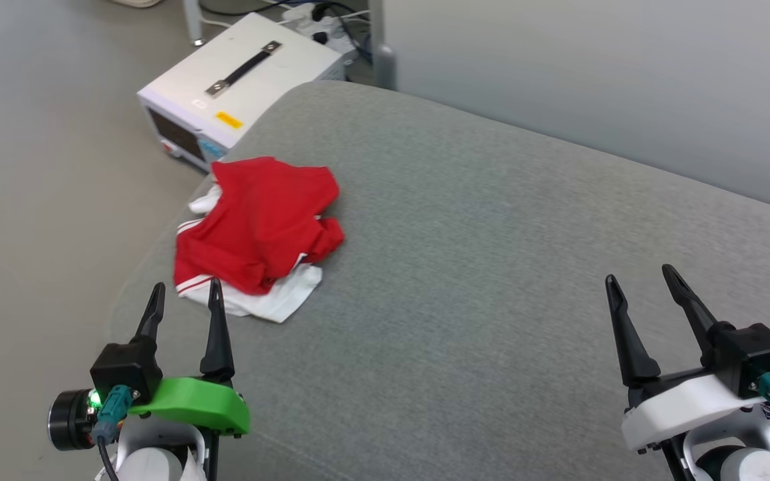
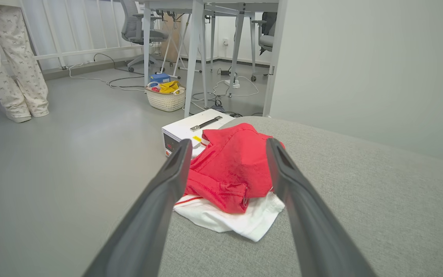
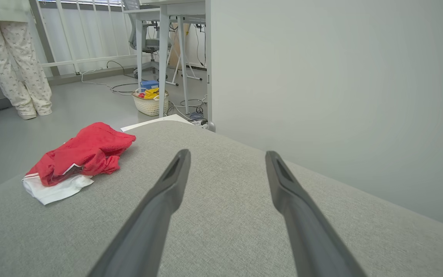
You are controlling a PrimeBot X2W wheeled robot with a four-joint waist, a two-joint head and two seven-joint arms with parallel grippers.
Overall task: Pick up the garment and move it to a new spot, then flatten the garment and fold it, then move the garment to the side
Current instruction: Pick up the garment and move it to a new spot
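Your left gripper (image 1: 186,286), spread and empty, sits just short of the bright red jersey shirt (image 1: 258,220) crumpled at the left edge of the grey fabric cushion (image 1: 492,267); your right gripper (image 1: 639,274), equally spread, hovers over its right side.

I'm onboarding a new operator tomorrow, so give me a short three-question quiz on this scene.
1. True or false: the garment lies flat and spread out on the grey cushion.
2. Which claw is nearer the garment: A) left claw or B) right claw?
3. Fill in: the white box beside the cushion stands on the ____.
Key: 1 false, it is crumpled in a heap; 2 A; 3 floor.
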